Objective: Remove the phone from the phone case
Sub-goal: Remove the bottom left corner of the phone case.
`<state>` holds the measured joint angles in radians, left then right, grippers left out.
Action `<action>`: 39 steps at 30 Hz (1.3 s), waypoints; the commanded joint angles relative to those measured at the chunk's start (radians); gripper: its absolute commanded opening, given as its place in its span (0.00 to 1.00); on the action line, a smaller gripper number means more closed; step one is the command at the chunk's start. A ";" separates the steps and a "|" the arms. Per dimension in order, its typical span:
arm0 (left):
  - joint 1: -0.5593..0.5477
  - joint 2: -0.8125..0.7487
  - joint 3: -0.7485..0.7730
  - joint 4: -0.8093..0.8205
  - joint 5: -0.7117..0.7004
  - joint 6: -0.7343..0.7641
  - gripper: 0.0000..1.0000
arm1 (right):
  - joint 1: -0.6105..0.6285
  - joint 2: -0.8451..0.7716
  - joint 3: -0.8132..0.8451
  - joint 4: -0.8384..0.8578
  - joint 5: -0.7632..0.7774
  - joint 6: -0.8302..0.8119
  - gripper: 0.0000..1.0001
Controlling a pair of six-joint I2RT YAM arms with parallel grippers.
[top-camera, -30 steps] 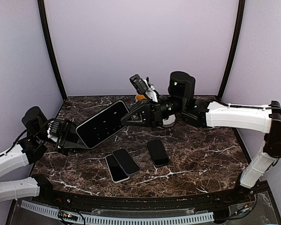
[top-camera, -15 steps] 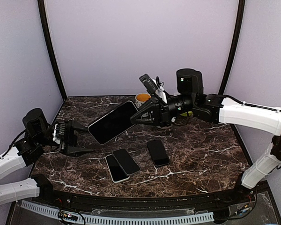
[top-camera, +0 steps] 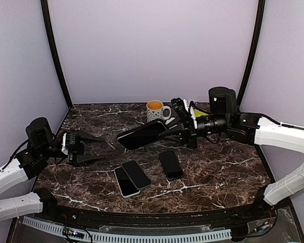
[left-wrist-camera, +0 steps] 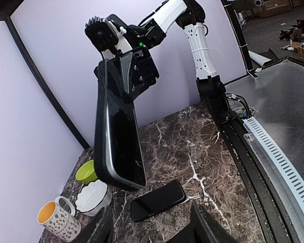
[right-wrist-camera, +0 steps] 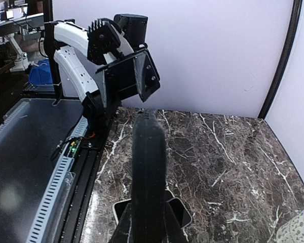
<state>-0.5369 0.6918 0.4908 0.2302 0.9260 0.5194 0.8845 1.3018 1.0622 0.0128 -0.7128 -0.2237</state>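
Observation:
A large black phone in its dark phone case (top-camera: 142, 135) hangs in the air over the middle of the table, gripped by its right end only. My right gripper (top-camera: 176, 133) is shut on that end. In the right wrist view the phone (right-wrist-camera: 148, 167) stands edge-on between the fingers (right-wrist-camera: 122, 228). In the left wrist view its dark screen (left-wrist-camera: 119, 136) faces me, with a grey rim inside the black case edge. My left gripper (top-camera: 89, 149) is at the left, open and empty, well apart from the phone, its fingers (left-wrist-camera: 99, 229) low in the wrist view.
Three smaller phones lie flat on the marble: a light-rimmed one (top-camera: 125, 181), one beside it (top-camera: 137, 173) and a black one (top-camera: 171, 164). A spotted mug (top-camera: 155, 109) stands at the back, with a green bowl (left-wrist-camera: 86, 172) and a white bowl (left-wrist-camera: 93, 196) nearby.
My left gripper let go of the phone's lower end, opened and stayed about where it was. The right arm carried the phone to the right and tipped it flatter.

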 commanded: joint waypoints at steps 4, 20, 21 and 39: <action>0.002 0.024 0.012 0.025 0.094 -0.022 0.49 | 0.018 -0.022 -0.081 0.265 0.088 -0.153 0.00; 0.000 0.065 0.004 0.082 0.173 -0.092 0.43 | 0.048 0.002 -0.098 0.315 -0.012 -0.262 0.00; 0.000 0.068 0.004 0.088 0.174 -0.095 0.43 | 0.049 0.005 -0.093 0.306 -0.020 -0.268 0.00; 0.000 0.081 0.001 0.115 0.225 -0.137 0.43 | 0.074 0.025 -0.084 0.325 -0.006 -0.273 0.00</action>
<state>-0.5369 0.7681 0.4908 0.3191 1.1217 0.4026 0.9459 1.3293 0.9516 0.2333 -0.7101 -0.4931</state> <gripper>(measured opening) 0.429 0.097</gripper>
